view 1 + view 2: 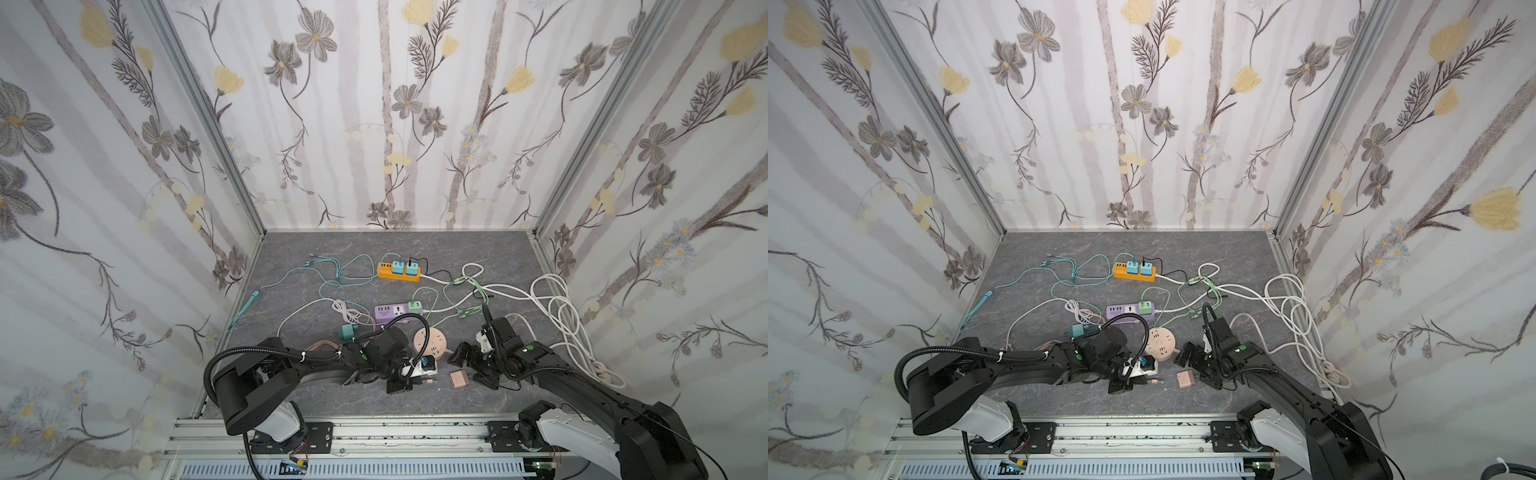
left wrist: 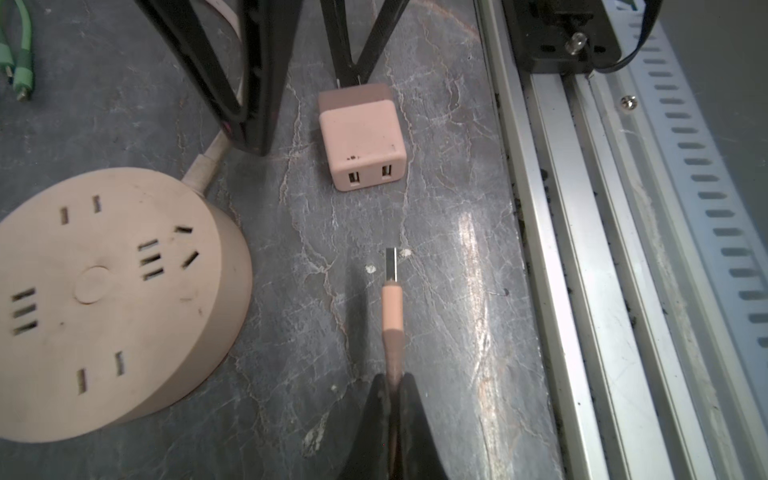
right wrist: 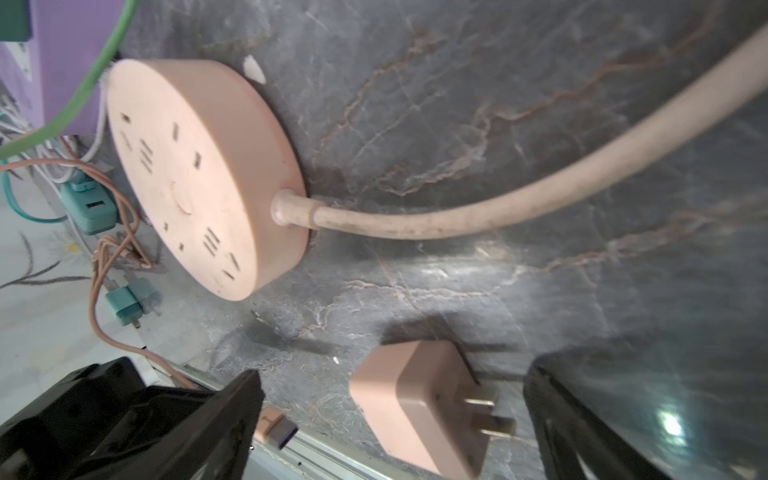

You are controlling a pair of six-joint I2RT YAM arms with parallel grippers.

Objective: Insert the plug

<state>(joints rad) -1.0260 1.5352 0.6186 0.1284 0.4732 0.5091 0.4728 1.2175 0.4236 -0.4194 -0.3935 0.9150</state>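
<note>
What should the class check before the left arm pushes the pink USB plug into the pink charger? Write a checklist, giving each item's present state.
1. The left gripper is shut on the USB plug: ok.
2. The plug's metal tip faces the ports of the pink charger: ok.
3. Nothing lies between tip and ports: ok.
4. The right gripper clamps the charger steady: not ok; its jaws stand open and the charger is ungripped.
5. The plug's flat side matches the port's: cannot tell.
</note>
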